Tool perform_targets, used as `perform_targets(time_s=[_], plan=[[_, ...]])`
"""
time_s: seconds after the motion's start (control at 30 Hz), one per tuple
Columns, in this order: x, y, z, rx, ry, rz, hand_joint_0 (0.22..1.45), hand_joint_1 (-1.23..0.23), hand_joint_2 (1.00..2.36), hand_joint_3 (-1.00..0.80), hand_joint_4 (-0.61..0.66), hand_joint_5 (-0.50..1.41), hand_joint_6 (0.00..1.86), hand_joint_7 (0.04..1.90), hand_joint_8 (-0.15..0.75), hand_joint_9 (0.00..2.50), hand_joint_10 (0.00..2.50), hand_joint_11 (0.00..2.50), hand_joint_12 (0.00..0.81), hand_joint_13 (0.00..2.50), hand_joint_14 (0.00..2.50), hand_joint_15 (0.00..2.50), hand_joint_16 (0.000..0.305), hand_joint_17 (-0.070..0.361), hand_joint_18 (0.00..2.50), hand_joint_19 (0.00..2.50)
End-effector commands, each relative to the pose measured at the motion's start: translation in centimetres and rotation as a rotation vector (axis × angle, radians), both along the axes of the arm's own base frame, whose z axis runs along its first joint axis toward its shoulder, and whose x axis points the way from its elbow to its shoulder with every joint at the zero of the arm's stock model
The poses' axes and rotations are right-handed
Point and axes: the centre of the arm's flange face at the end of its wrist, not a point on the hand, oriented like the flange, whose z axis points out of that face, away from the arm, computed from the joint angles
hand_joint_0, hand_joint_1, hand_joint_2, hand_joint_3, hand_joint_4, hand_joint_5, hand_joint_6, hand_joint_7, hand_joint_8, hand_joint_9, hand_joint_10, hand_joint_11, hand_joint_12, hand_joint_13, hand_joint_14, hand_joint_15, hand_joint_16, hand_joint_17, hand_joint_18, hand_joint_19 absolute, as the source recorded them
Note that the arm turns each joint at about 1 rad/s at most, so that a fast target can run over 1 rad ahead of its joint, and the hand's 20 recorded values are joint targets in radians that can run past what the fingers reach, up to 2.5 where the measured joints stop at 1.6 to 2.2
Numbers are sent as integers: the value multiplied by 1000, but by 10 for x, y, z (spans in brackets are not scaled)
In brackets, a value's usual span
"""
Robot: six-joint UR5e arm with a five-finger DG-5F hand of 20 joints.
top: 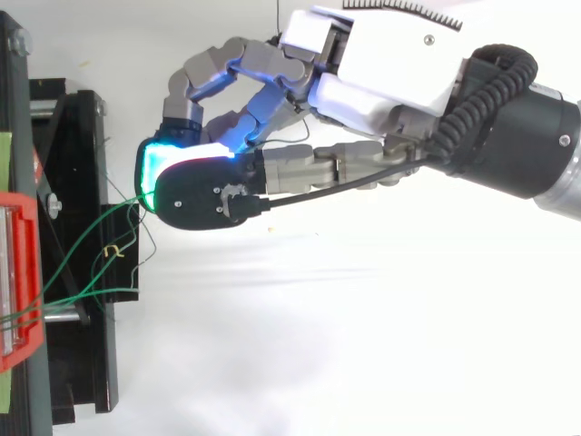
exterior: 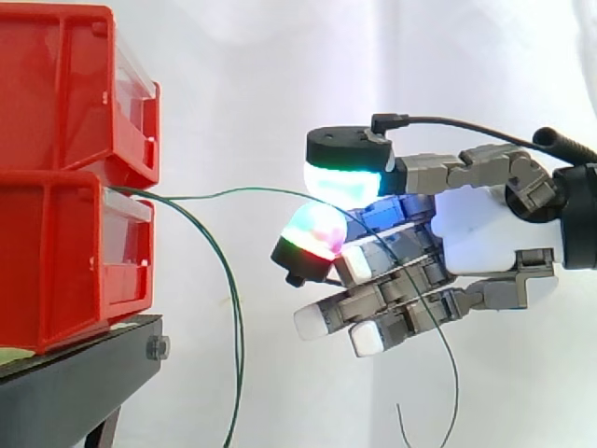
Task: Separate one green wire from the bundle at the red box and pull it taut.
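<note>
Two red bins (exterior: 65, 177) are stacked on a black stand (exterior: 75, 373) at the left; from above the red box (top: 20, 272) lies at the left edge. Thin green wires come out between the bins. One green wire (exterior: 224, 194) runs almost level to the right, slightly slack, into my hand (exterior: 485, 233). My hand (top: 381, 82) is shut on it, the wire pinched between a green-glowing pad (exterior: 347, 177) and a red-green pad (exterior: 312, 233). Its tail (exterior: 454, 373) hangs below the hand. Another green wire (exterior: 233, 327) droops down beside the stand.
Seen from above, several green wires (top: 86, 272) fan out from the red box over the black stand (top: 73, 182), with a small yellow tie (top: 113, 250) among them. A white curtain is behind, and a white surface lies to the right of the stand.
</note>
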Motion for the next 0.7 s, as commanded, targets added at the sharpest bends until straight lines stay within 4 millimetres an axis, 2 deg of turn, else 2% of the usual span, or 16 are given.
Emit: perform_targets(time_s=[0.0,0.3,0.67], plan=[[0,1,-1,10,0,1,606,-764,1018,-201,160,-165,909,983,289,1091,24,726,347,712,14,377,51,115,736,558],[-1,8,-1,34,7,8,594,-720,1013,-311,189,-162,909,973,291,1103,26,732,349,736,16,388,51,116,753,570],[-2,11,-3,32,19,13,581,-687,1012,-338,191,-158,904,965,294,1108,23,706,353,752,14,383,52,116,765,571]])
